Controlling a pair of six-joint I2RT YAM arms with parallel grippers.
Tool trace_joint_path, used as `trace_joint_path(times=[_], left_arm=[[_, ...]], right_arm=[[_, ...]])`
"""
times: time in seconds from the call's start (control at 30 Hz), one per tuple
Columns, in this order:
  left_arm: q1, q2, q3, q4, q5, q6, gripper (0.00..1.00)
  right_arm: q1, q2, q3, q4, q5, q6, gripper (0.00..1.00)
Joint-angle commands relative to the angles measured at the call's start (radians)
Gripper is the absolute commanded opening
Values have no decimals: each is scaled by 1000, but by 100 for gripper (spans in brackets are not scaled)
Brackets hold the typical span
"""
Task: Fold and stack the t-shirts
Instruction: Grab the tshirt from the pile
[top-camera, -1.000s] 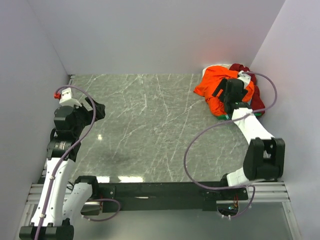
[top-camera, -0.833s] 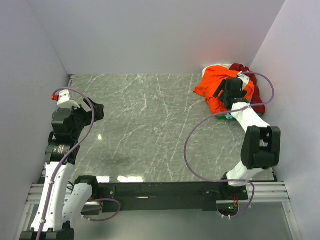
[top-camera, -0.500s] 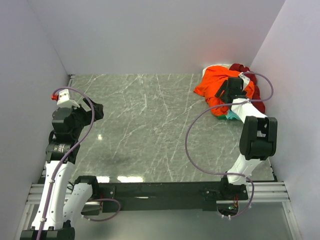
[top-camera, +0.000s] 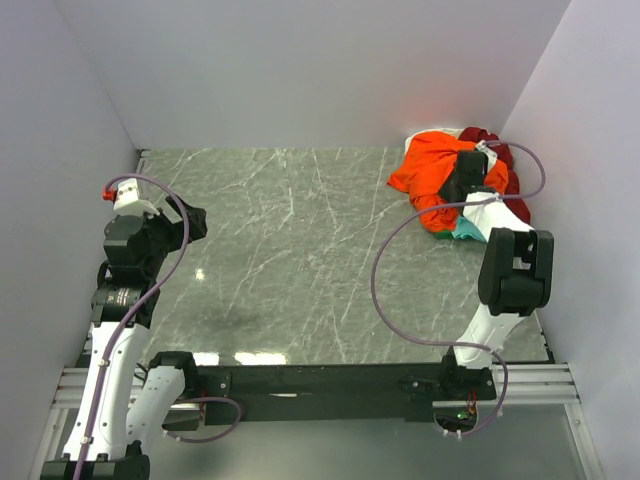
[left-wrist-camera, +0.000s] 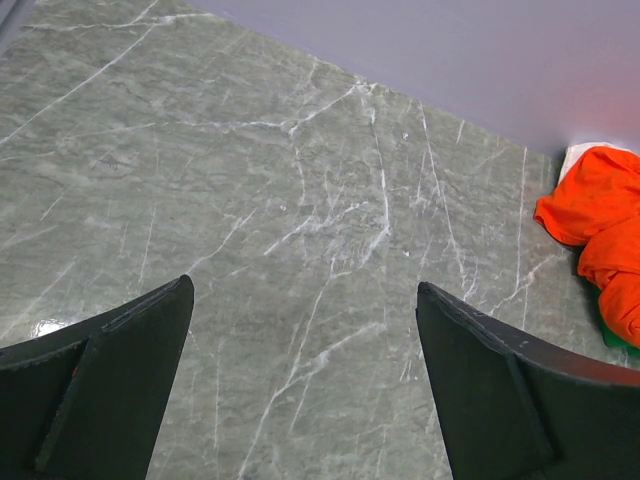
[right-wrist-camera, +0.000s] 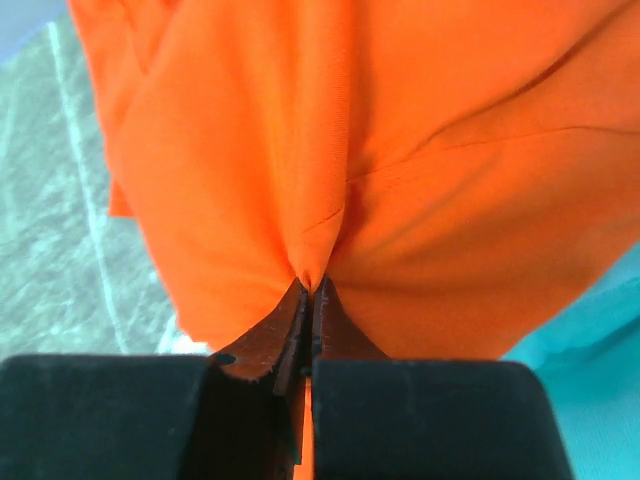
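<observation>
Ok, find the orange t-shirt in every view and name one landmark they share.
Top external: the orange t-shirt lies crumpled in the far right corner of the table.
Left wrist: the orange t-shirt shows at the right edge, at mid height.
Right wrist: the orange t-shirt fills most of the frame, with a fold pinched in the shut right gripper.
Shared landmark: the veined grey table beside it.

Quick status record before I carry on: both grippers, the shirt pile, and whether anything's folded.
right gripper: shut, pinching a fold of the orange shirt
left gripper: open, holding nothing, over the table on its left side
pile: crumpled in the far right corner; orange shirt on top, teal shirt and dark red shirt showing at the edges
folded: none yet
</observation>
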Motion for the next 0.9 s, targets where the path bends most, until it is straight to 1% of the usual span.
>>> trace_joint_path(times=[0.0, 0.1, 0.2, 0.3, 0.37, 0.5, 0.67, 0.7, 0.73, 0.8, 0.87], left_arm=[[5, -12, -3, 28, -2, 19, 99], [5, -14, -2, 28, -5, 19, 100], [5, -14, -3, 28, -7, 19, 99], [5, -14, -5, 28, -4, 19, 99], [5, -15, -5, 29, -4, 19, 99], [5, -14, -5, 29, -2, 16, 99], [5, -20, -5, 31, 1, 14, 99], [5, -18, -5, 31, -1, 14, 100], [26, -21, -6, 31, 1, 16, 100], [28, -23, -6, 31, -1, 16, 99], [29, -23, -6, 31, -1, 16, 99]], right_arm=[[-6, -129, 28, -3, -41, -15, 0], [-6, -216, 12, -3, -70, -14, 0], [-6, -348, -8, 6, -98, -6, 0], [-5, -431, -26, 22, -130, 5, 0], [0, -514, -37, 36, -147, 12, 0], [33, -646, -31, 37, -175, 0, 0], [158, -727, 30, 8, -138, -63, 0], [215, -738, 44, 3, -121, -75, 0], [240, -743, 72, -6, -101, -96, 0], [305, -747, 96, -9, -106, -104, 0], [340, -747, 130, -6, -124, -104, 0]])
